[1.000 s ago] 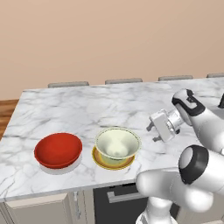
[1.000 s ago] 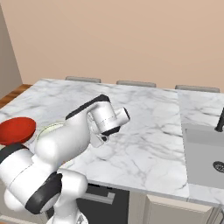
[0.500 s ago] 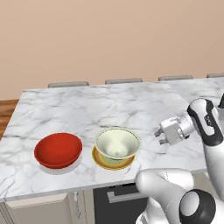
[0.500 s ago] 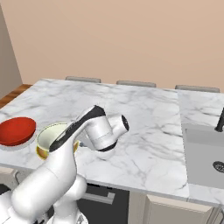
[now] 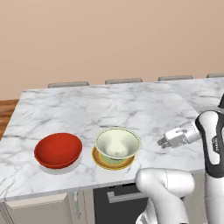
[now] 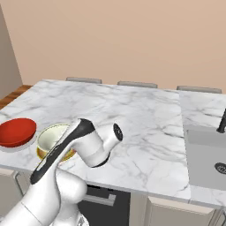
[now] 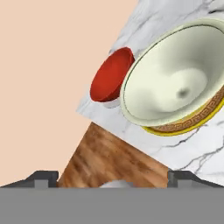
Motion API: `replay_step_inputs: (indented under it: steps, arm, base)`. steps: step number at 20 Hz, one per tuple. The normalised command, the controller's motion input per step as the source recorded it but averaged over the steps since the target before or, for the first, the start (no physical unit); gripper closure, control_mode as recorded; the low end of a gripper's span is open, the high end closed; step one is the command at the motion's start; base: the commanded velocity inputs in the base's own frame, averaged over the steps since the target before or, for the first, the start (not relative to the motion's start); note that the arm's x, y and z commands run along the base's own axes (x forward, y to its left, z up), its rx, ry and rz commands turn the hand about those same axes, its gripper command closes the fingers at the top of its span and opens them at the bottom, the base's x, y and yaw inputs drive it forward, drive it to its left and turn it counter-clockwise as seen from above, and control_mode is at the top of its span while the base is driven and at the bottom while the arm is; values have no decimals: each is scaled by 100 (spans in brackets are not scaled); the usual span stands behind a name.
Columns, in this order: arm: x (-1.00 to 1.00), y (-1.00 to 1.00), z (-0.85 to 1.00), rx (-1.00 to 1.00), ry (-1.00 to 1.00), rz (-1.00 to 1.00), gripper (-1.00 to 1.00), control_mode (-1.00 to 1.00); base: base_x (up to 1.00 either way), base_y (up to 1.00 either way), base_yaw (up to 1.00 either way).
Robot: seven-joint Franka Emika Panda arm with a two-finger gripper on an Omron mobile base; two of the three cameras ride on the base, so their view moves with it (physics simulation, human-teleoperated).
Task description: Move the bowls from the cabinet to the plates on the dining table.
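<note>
While both bowls already sat on their plates, the task looked, by my judgement, all but finished. The red bowl (image 5: 58,150) rested on the white plate (image 5: 57,168) near the desk's (image 5: 109,107) front left edge, with only a thin pale rim of that plate peeping out beneath it. Just beside it, to its right and not touching, the cream bowl (image 5: 117,144) stood upright on the gold plate (image 5: 113,164), whose patterned edge showed under the bowl in the hand view too.

The hand (image 5: 165,141) hung above the desk to the right of the cream bowl, apart from it, pointing leftward toward it. It held nothing. In the hand view its two tips stood far apart at the bottom corners, so the jaws were spread wide.

From the hand, the cream bowl lay to the right and the red bowl beyond it to the left, both rims slanting in the rolled view though neither bowl was tilted. The bowls being round, no axis mattered; what mattered was that the open hand faced the nearer bowl's right wall. Any next move, I judged, called for drawing away rather than forward, since a push leftward could slide the cream bowl off its plate into the red one.
</note>
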Motion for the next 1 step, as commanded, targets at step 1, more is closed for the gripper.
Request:
replay_step_inputs:
  steps: [1]
  arm:
    - [-68, 19, 20, -5, -28, 2, -100, -100]
  base:
    - [0, 0, 0]
